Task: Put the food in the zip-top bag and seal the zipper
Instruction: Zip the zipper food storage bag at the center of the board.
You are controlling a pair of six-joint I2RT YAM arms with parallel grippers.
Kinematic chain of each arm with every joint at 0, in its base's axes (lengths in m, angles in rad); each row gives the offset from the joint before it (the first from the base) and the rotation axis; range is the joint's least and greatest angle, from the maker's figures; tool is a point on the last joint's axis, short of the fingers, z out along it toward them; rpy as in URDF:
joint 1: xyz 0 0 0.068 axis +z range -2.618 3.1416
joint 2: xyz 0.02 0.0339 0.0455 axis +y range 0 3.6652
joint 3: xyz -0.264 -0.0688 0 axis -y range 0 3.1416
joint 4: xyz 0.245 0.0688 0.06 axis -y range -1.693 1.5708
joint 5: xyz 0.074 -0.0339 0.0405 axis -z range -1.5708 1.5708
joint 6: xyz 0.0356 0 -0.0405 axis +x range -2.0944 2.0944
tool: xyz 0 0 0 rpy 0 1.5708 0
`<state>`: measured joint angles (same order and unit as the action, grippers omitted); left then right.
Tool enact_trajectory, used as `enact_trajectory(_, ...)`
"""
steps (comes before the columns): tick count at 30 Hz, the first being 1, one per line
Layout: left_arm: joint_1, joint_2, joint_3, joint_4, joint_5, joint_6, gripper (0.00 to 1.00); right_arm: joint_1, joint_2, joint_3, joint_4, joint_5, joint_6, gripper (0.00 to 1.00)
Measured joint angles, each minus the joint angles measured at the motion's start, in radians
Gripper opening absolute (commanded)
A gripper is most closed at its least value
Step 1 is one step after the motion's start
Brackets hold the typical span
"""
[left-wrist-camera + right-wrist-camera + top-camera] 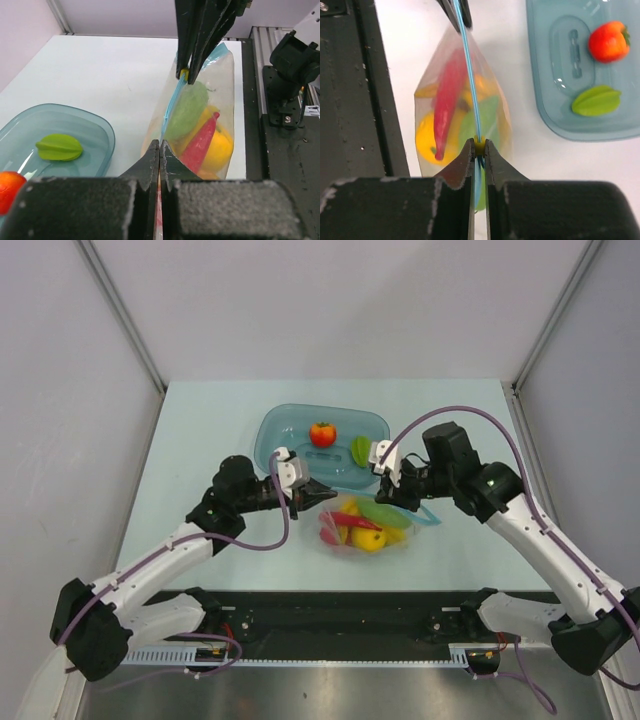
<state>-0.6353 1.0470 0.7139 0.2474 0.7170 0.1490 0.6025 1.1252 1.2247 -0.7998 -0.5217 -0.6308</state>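
The clear zip-top bag is stretched between my two grippers over the table. Inside it I see a red chili, a yellow-orange citrus and a green vegetable. My left gripper is shut on the bag's mouth edge at one end. My right gripper is shut on a small yellow slider on the blue zipper, near the other end. A red tomato and a green starfruit lie in the tray. The dragon fruit shows only as pink in the bag's left part.
The translucent blue-green tray sits just behind the bag. A black rail with the arm bases runs along the near edge. Grey walls stand at left, right and back.
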Motion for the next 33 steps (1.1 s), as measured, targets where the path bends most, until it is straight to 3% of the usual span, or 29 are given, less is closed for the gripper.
enact_trajectory(16,0.119,-0.061,-0.026,0.005,-0.033,-0.032,0.0,-0.263,-0.089,-0.025,-0.243,0.044,-0.165,0.0)
enact_trajectory(20,0.11,-0.045,-0.02,-0.006,0.013,0.014,0.54,-0.281,-0.097,-0.025,-0.266,0.031,-0.178,0.0)
enact_trajectory(21,0.099,-0.032,-0.011,-0.021,0.022,0.039,0.6,-0.279,-0.095,-0.024,-0.266,0.025,-0.174,0.0)
enact_trajectory(25,0.013,0.027,0.058,-0.091,0.03,0.143,0.67,-0.217,-0.073,-0.002,-0.255,0.019,-0.137,0.0)
enact_trajectory(33,-0.13,0.105,0.203,-0.163,-0.006,0.381,0.61,-0.04,-0.039,0.019,-0.158,0.045,-0.031,0.0)
